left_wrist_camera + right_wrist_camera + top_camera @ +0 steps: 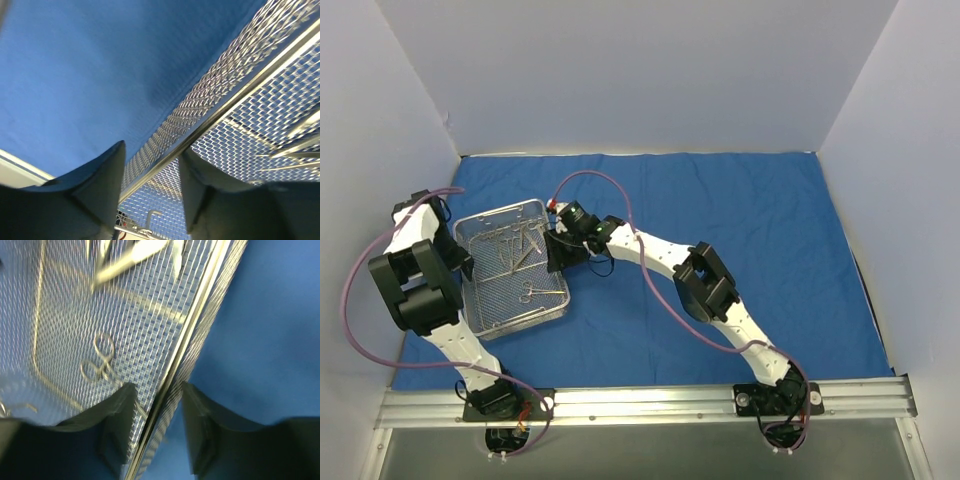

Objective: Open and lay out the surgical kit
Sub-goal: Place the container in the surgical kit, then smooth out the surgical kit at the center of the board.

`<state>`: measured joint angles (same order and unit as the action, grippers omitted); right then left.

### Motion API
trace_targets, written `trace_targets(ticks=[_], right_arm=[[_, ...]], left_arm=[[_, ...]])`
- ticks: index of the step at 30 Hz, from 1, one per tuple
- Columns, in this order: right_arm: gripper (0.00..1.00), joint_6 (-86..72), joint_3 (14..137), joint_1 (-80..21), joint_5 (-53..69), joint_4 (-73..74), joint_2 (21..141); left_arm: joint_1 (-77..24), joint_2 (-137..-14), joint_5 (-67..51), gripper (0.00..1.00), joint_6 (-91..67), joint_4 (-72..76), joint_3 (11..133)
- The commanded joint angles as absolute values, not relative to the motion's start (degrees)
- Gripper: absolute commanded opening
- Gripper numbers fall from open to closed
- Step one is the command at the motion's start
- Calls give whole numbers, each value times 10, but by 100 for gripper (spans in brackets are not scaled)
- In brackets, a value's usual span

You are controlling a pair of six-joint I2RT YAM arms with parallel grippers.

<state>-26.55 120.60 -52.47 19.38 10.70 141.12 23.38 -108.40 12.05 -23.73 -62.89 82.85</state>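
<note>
Surface: a royal-blue cloth wrap (770, 250) lies spread flat across it, with white walls around.
Tray: the wire-mesh tray (505, 308) sits on the cloth, left of centre, between the two hands.
Instruments: the scissor-handled instruments (516, 245) lie inside the tray, mostly toward its far end.
Left hand (152, 175): at the tray's left wall, fingers (100, 180) spread and straddling the rim without pinching it.
Right hand (159, 410): at the tray's right wall, fingers (117, 420) likewise apart, with the rim between them.
</note>
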Motion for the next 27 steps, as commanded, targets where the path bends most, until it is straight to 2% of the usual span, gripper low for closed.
trace_targets(ticks=[1, 6, 8, 10, 15, 18, 19, 21, 22, 23, 24, 25, 26, 27], right_arm=[[46, -251, 1194, -544, 262, 170, 1376], [61, -243, 1193, -510, 250, 183, 1346], [65, -241, 1194, -497, 243, 187, 1326], [73, -235, 1193, -473, 235, 192, 1311], [77, -220, 1203, -391, 206, 242, 1266], [66, -214, 1180, -343, 197, 253, 1238], [56, -214, 1170, -310, 200, 251, 1231], [47, -214, 1147, -278, 222, 234, 1211], [38, -214, 1130, -253, 228, 230, 1205], [33, -207, 1122, -242, 230, 229, 1198], [25, -203, 1118, -231, 241, 228, 1195], [21, -199, 1107, -221, 248, 227, 1194], [17, -194, 1099, -203, 257, 222, 1190], [13, -193, 1091, -193, 268, 217, 1189]], left_arm=[[237, -1035, 142, 56, -259, -605, 862], [218, -986, 146, 69, -272, -633, 882], [208, -969, 143, 70, -278, -642, 898], [181, -962, 149, 71, -287, -659, 930], [97, -951, 140, 71, -294, -666, 1000], [47, -947, 112, 69, -279, -644, 1040], [37, -947, 86, 67, -274, -633, 1046], [9, -948, 59, 62, -263, -593, 1054], [6, -950, 46, 59, -262, -581, 1056], [-25, -954, 26, 49, -262, -560, 1057], [-33, -967, 9, 44, -258, -548, 1060], [-39, -975, -11, 40, -256, -537, 1062], [-52, -986, -54, 30, -256, -523, 1064], [-58, -1009, -75, 25, -253, -515, 1070]])
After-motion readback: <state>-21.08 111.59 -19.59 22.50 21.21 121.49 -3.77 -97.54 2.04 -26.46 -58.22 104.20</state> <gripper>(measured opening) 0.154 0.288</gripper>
